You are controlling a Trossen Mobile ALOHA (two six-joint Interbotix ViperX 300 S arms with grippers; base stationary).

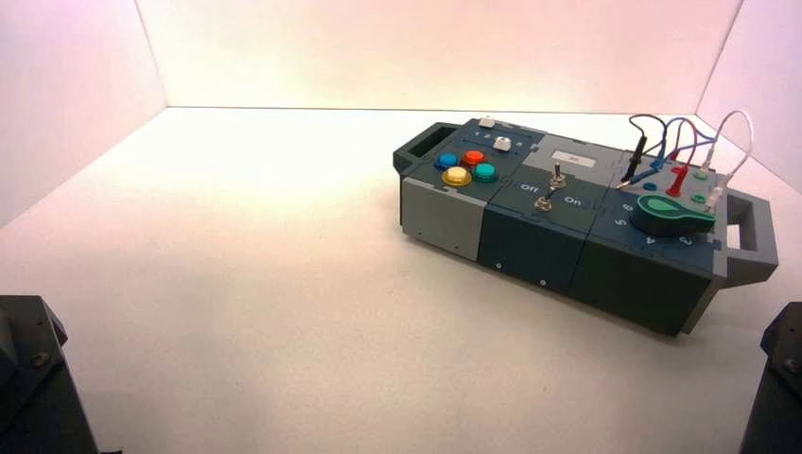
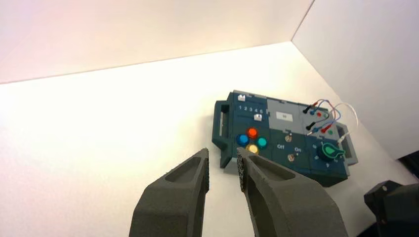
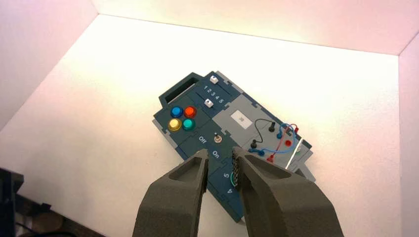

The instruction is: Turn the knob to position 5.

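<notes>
The knob (image 1: 673, 216) is a green, teardrop-shaped dial on the near right part of the box, toward the worktop's right edge. The pale worktop (image 1: 246, 274) carries the box (image 1: 577, 218), which lies slantwise in its right half, its left end nearer the worktop's far edge than its right end. The box is dark teal and grey, with a handle at each end. The left gripper (image 2: 223, 154) is over the near left corner of the worktop, fingers released and apart; the right gripper (image 3: 220, 154) is over the near right corner, its fingers likewise released. Black, blue, red and white wires (image 1: 681, 142) arch over the grey panel at the box's far right, behind the knob. The knob's lighter green tip points toward the right-hand handle; which numeral it marks, I cannot tell. A small pale display (image 1: 573, 160) sits in a grey panel at the far middle. Four round buttons (image 1: 465, 168), blue, red, yellow and green, cluster at the near left. Two metal toggle switches (image 1: 550, 188) stand at the middle, by the words "Off" and "On". Two white sliders (image 1: 495, 134) are at the far left. The white numeral 5 (image 3: 226, 175) is printed beside the knob, next to the 4.
</notes>
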